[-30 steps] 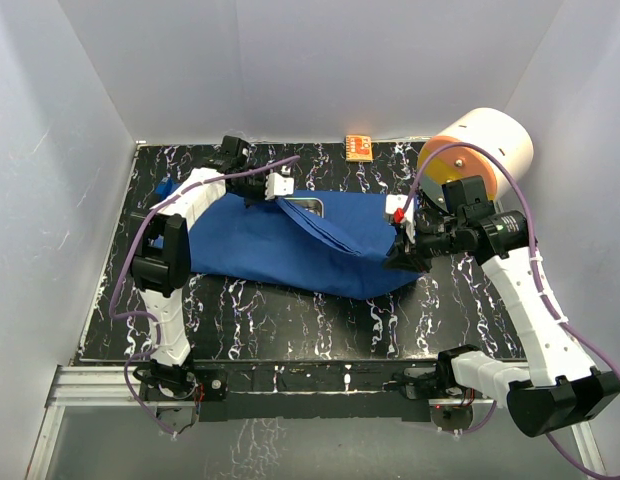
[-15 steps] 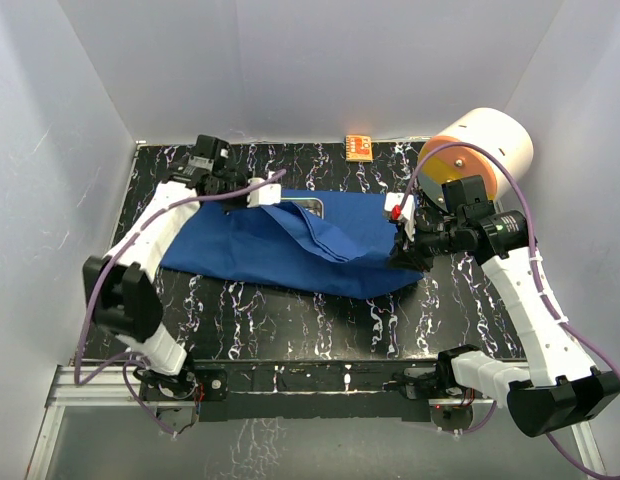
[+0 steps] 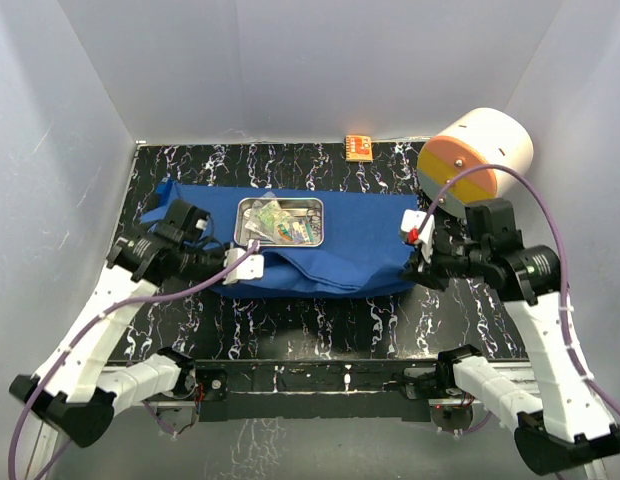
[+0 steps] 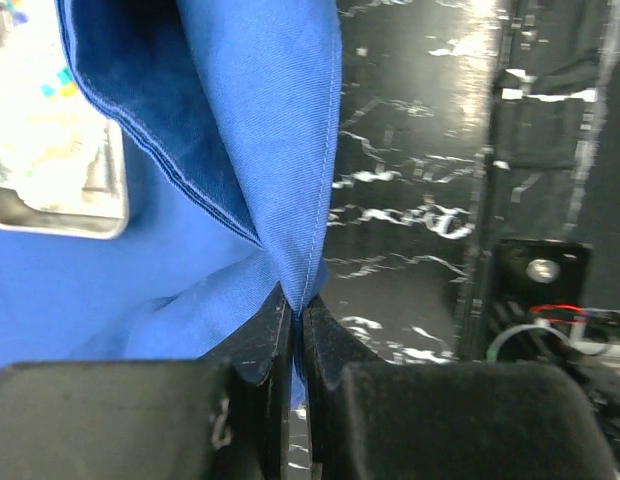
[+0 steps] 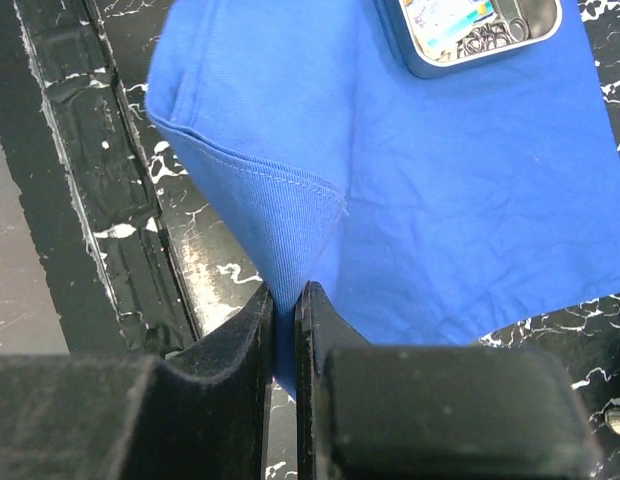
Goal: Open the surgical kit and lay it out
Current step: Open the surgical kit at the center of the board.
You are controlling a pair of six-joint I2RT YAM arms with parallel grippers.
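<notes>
The surgical kit's royal-blue cloth wrap (image 3: 340, 250) lies spread across the black marbled table. A shiny steel tray (image 3: 281, 220) sits uncovered on it, holding clear packets and steel instruments. My left gripper (image 3: 252, 262) is shut on the wrap's near-left edge, the blue cloth (image 4: 280, 160) pinched between its fingers (image 4: 260, 345), with the tray (image 4: 60, 200) beyond. At the near-right corner my right gripper (image 3: 415, 268) is shut on a cloth fold (image 5: 280, 230). The right wrist view also shows the tray (image 5: 480, 35) far off on the wrap.
A big white-and-orange cylinder (image 3: 477, 152) lies at the back right, just behind the right arm. A small orange box (image 3: 359, 147) sits at the back edge. White walls close in three sides. The arms' black base rail (image 3: 320, 380) runs along the near edge.
My left gripper pulled the cloth flap from the back left toward the near left, uncovering the steel tray. The right gripper drew its corner slightly nearer. The wrap's near edge is now held up between the grippers.
</notes>
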